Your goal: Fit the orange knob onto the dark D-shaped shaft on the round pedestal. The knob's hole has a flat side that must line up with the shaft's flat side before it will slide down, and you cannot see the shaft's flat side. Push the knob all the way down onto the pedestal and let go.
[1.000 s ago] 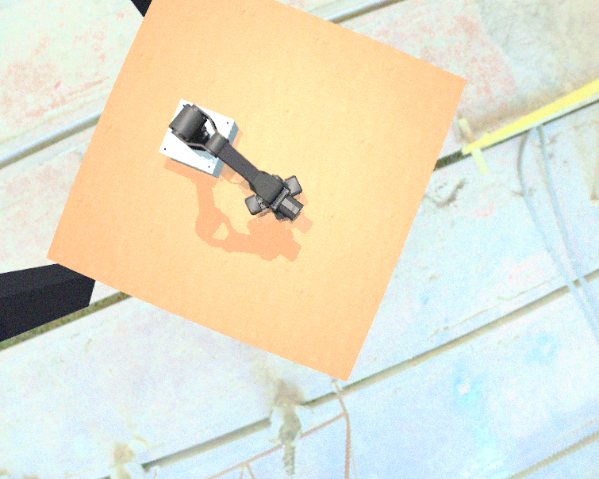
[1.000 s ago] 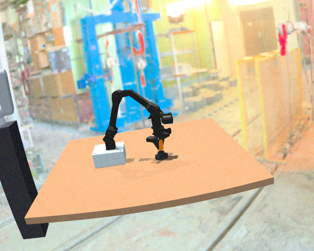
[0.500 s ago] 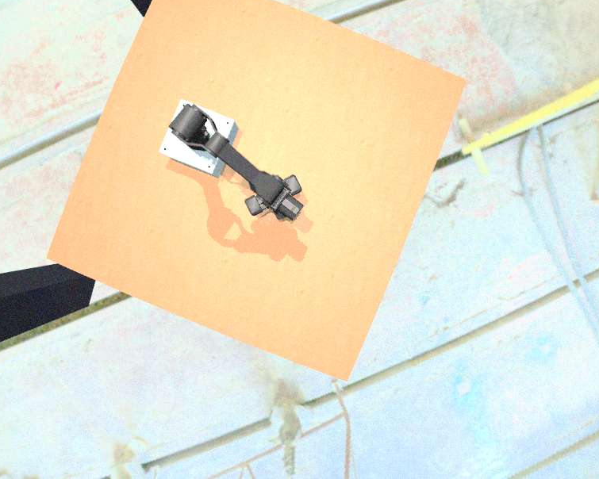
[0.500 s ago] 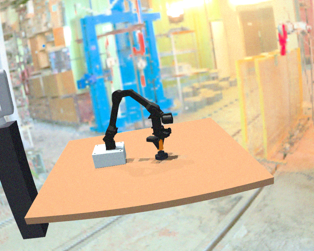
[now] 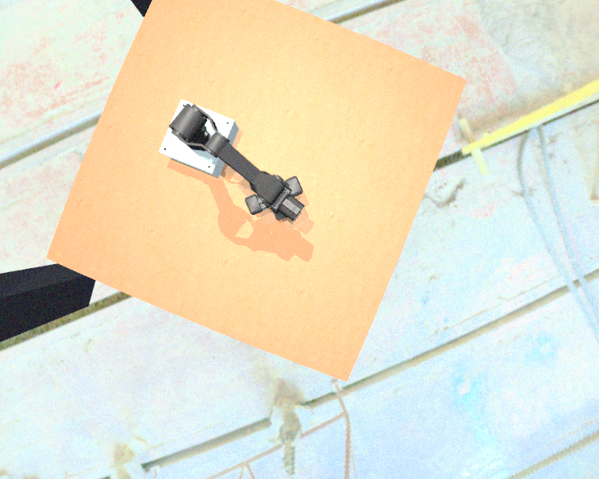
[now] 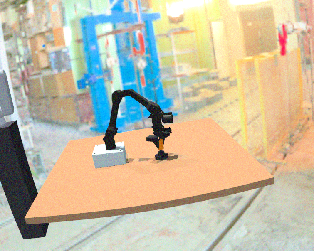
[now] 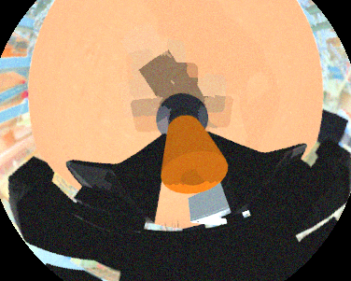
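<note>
The orange knob (image 6: 161, 143) (image 7: 193, 144) is upright between the fingers of my gripper (image 6: 159, 144) (image 7: 186, 136), which is shut on it and points down. The dark round pedestal (image 6: 161, 156) (image 7: 181, 103) stands on the table directly below the knob. In the exterior view a short dark part shows between the knob's lower end and the pedestal's wide base, so the knob is not down on the base. The shaft's flat side and the knob's hole are hidden. In the top view the arm covers the knob and the pedestal.
The arm's white base box (image 5: 193, 157) (image 6: 109, 158) (image 7: 208, 204) stands on the wooden table (image 5: 320, 308) (image 6: 184, 186), to the left of the pedestal in the exterior view. A black pillar (image 6: 13, 178) with a grey arm stands beyond the table's left edge.
</note>
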Controlling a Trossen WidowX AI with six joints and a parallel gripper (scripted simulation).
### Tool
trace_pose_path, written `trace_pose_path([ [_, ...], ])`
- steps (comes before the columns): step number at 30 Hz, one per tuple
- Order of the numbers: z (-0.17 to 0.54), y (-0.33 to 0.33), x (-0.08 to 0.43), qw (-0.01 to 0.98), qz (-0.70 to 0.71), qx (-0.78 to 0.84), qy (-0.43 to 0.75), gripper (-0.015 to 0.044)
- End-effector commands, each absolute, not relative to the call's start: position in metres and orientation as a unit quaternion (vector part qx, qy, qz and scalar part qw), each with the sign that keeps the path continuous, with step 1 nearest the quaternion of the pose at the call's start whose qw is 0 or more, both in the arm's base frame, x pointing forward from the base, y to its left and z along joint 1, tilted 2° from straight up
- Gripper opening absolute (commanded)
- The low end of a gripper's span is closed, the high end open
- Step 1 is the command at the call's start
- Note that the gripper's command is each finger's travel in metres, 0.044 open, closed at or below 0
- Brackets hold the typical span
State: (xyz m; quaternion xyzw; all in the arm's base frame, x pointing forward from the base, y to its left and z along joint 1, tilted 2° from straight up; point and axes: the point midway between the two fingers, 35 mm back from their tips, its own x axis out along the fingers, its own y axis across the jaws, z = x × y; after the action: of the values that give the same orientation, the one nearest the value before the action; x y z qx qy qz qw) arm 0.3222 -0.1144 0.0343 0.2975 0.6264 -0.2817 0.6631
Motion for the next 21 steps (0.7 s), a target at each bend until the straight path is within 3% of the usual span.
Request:
trace_pose_path([
  [1, 0.0346, -0.1148, 0.3236, 0.664, -0.283, 0.301, 0.623, 0.0000],
  [21, 0.0313, -0.1135, 0.3213, 0.664, -0.283, 0.301, 0.624, 0.0000],
])
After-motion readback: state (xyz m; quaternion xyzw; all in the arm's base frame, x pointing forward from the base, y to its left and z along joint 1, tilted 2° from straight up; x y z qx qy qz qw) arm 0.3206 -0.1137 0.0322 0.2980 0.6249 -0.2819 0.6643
